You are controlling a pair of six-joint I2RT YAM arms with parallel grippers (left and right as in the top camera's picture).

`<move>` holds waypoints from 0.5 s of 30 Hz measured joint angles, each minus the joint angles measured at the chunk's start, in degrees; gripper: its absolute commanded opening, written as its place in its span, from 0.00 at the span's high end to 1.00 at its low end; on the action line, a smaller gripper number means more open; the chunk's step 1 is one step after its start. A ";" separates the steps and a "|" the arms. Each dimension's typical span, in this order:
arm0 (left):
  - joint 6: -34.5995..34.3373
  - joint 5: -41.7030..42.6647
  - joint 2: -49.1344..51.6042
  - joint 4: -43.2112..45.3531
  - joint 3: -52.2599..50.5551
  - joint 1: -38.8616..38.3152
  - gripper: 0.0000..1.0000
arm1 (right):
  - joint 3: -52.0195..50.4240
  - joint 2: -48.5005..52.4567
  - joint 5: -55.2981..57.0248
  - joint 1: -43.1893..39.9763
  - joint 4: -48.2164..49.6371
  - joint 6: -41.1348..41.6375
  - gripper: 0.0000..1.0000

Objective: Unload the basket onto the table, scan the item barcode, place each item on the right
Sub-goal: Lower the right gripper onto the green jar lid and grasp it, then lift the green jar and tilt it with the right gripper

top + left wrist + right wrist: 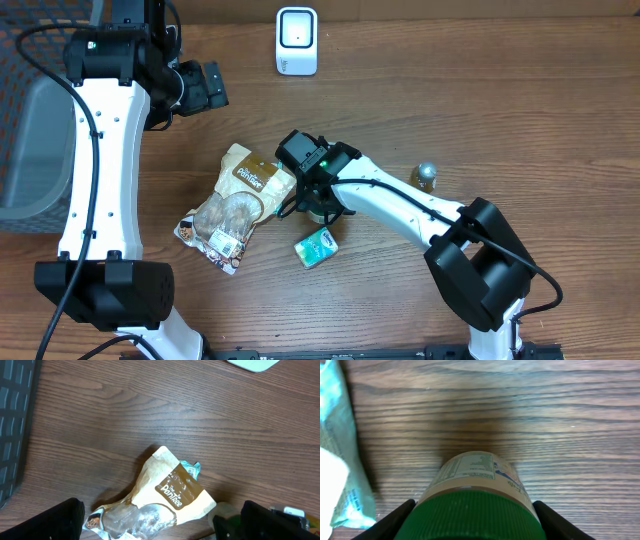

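In the right wrist view, the nearest thing is a green ribbed lid (475, 520) that fills the bottom centre of the frame. The right gripper (474, 509) straddles it, with one dark finger (395, 521) at the lower left and the other at the lower right. Both sit tight against the lid's rim, but I cannot tell whether they are already squeezing it. Just past the lid is the jar (470, 471), its cream label with small print facing up. Beyond that there is mostly the brown wooden table (560, 405).

In the overhead view, a small teal carton (317, 247) lies lowest, just below centre. The jar is right above it at the middle of the frame, mostly hidden under the right wrist. A tan snack bag (240, 205) lies left of centre, close beside the jar. A small round metallic object (426, 175) sits right of centre, apart from the others.

Higher up, at the upper left, the left gripper (162, 511) hangs above the table with its fingers spread wide and nothing between them. A grey bin (35, 140) sits at the left edge. The white scanner (297, 40) stands at the top centre, well apart from the jar.
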 measured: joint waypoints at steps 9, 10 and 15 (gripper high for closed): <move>0.00 0.00 0.00 0.00 0.00 0.00 0.00 | 4.50 0.00 0.00 -3.28 -9.64 -1.40 0.43; 0.00 0.00 0.00 -0.02 0.00 0.00 0.00 | 5.70 0.00 -0.11 -3.56 -10.47 -1.57 0.43; 0.00 0.00 0.00 0.00 0.00 0.00 0.00 | 8.70 -0.79 -5.05 -4.02 -13.84 -1.81 0.46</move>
